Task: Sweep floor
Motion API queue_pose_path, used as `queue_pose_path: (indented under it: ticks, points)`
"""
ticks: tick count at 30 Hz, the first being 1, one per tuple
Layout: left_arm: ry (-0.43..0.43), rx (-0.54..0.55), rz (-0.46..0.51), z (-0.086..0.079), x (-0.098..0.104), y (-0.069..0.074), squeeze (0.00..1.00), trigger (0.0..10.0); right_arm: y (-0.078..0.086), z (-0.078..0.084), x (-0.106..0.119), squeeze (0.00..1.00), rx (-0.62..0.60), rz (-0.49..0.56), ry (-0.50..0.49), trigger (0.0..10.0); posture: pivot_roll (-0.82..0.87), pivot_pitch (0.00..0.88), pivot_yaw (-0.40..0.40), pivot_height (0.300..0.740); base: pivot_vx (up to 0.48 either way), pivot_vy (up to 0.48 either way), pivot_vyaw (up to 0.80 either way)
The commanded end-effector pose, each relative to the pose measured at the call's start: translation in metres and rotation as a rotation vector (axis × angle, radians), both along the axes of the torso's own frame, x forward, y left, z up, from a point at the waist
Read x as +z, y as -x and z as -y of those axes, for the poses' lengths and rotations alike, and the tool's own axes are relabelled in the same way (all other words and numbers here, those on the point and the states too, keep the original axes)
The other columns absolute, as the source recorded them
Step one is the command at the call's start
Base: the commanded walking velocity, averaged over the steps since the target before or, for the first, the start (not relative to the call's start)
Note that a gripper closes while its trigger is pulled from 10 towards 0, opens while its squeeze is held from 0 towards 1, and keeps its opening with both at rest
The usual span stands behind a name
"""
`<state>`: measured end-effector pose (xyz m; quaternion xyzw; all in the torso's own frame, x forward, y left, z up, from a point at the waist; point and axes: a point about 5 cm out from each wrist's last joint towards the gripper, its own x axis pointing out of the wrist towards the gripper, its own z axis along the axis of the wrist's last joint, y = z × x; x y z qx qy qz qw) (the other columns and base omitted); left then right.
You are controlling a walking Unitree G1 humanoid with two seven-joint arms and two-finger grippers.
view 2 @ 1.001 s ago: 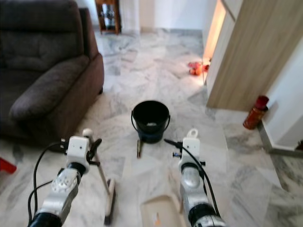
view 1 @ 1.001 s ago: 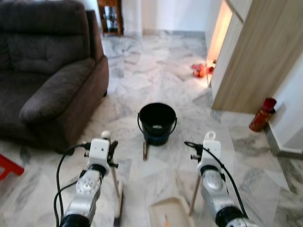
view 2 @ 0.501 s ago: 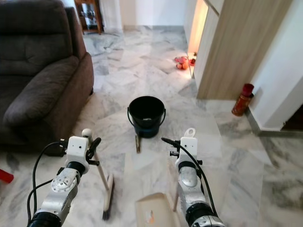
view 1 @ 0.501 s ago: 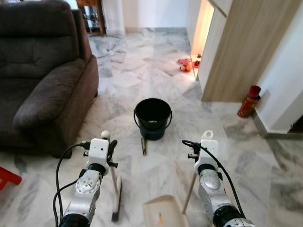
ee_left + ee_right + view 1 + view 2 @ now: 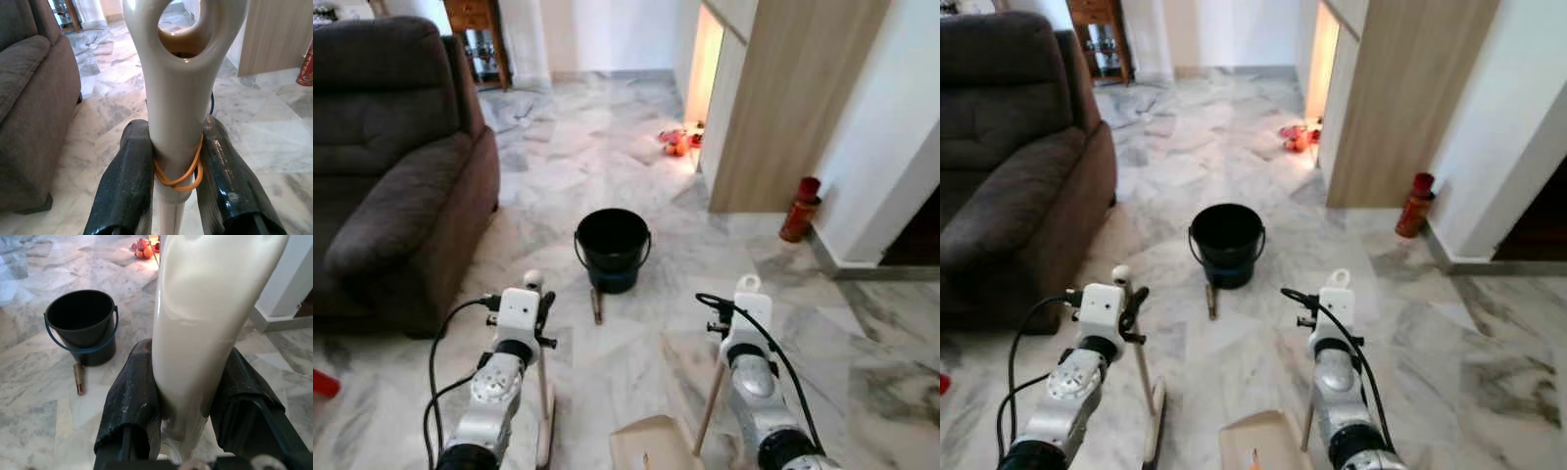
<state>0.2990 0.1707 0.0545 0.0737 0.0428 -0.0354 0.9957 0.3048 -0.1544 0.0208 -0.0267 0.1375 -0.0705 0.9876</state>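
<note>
Left wrist view shows the left tool (image 5: pixel 176 196) clamped on the pale handle of the broom (image 5: pixel 178 122), its two black fingers (image 5: pixel 124 191) pressed against either side, an orange rubber band looped round the handle between them. The right tool (image 5: pixel 188 416) grips the cream handle of the dustpan (image 5: pixel 210 318) the same way, fingers tight on both sides.

From where I stand, what has changed over the last second is mostly the robot's own outlook: the head views now take in more of the room. More of the white wall and the red canister (image 5: pixel 799 208) beyond the right tool show, and the sofa (image 5: pixel 391 176) sits further off to the left tool's side. That reads as the camera shifting, not the things on the floor. The black bucket (image 5: pixel 612 248) stands ahead of both tools, between them, with a small brown object (image 5: pixel 596 305) lying on the marble just in front of it.

The broom's brush head (image 5: pixel 544 441) rests on the floor (image 5: pixel 636 343) below the left tool, now nearly straight under it, and the dustpan's tray (image 5: pixel 651 446) lies low beside the right tool's shaft, with a small orange scrap on it.

My guess is that the robot is squaring up to the debris near the bucket; the sweeping stroke toward the pan looks yet to come.
</note>
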Motion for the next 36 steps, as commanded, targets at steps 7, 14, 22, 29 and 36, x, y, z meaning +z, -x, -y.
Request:
queue_pose_path:
  ticks: [7, 14, 22, 29, 36]
  points:
    - [-0.018, 0.002, 0.022, -0.0010, 0.0045, -0.0023, 0.00, 10.0, -0.0046, -0.0036, 0.0064, 0.00, 0.012, 0.031, -0.015, 10.0, 0.12, 0.000, 0.042, 0.740, 0.286, 0.000, 0.38]
    - [-0.019, 0.002, 0.020, -0.0016, 0.0043, -0.0023, 0.00, 10.0, -0.0046, -0.0030, 0.0062, 0.00, 0.012, 0.029, -0.014, 10.0, 0.12, 0.000, 0.043, 0.740, 0.287, 0.000, 0.00]
    - [-0.020, 0.001, 0.019, -0.0015, 0.0040, -0.0023, 0.00, 10.0, -0.0045, -0.0032, 0.0058, 0.00, 0.018, 0.026, -0.008, 10.0, 0.12, 0.000, 0.043, 0.740, 0.286, 0.000, 0.00]
    - [-0.025, -0.005, 0.020, -0.0003, 0.0040, -0.0024, 0.00, 10.0, -0.0046, -0.0046, 0.0062, 0.00, 0.035, 0.029, 0.003, 10.0, 0.12, 0.000, 0.042, 0.740, 0.285, 0.000, 0.32]
    - [-0.023, -0.006, 0.020, 0.0001, 0.0038, -0.0023, 0.00, 10.0, -0.0046, -0.0055, 0.0064, 0.00, 0.032, 0.033, -0.010, 10.0, 0.12, 0.000, 0.041, 0.740, 0.288, 0.000, 0.67]
